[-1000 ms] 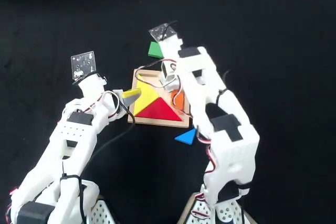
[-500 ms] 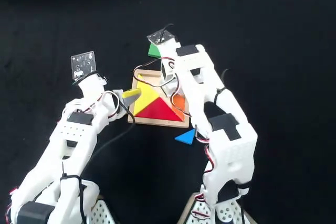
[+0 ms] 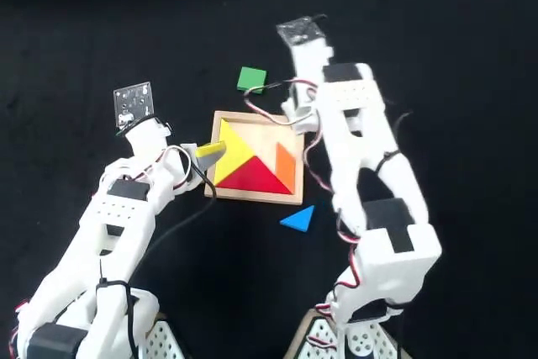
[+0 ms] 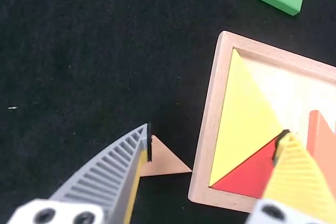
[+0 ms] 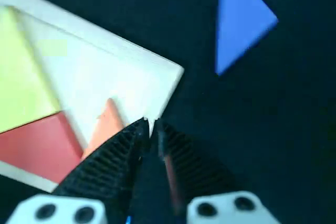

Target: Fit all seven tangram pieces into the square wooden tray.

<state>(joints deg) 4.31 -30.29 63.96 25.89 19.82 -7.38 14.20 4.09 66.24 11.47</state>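
We found the left end effector wide open and holding nothing. It straddled the rim of the square wooden tray on the left arm's side. Its grey finger stood outside over the black desk. Its yellow finger hung over the tray's inside, at the seam where the yellow triangle met the red triangle. A small tan triangle lay on the desk just beside the tray's outer rim. The grey fingertip was at its edge and covered one corner, and we could not tell whether the two touched.

The right end effector was just starting to open, its fingers slightly apart with nothing visible between them. Its tips sat over the tray's rim near a corner, next to the orange piece; whether they touched the wood we could not tell. The blue triangle lay on the desk beyond that corner, apart from the tray.

From above, the yellow, red and orange pieces lay inside the tray, with a pale bare stretch of floor along its far side. The green square sat on the desk past the far rim, apart from it.

The yellow finger covered part of the red triangle, and the left wrist view's edge cut off the orange piece. The right fingers hid that piece's near end, so its full outline was hard to make out.
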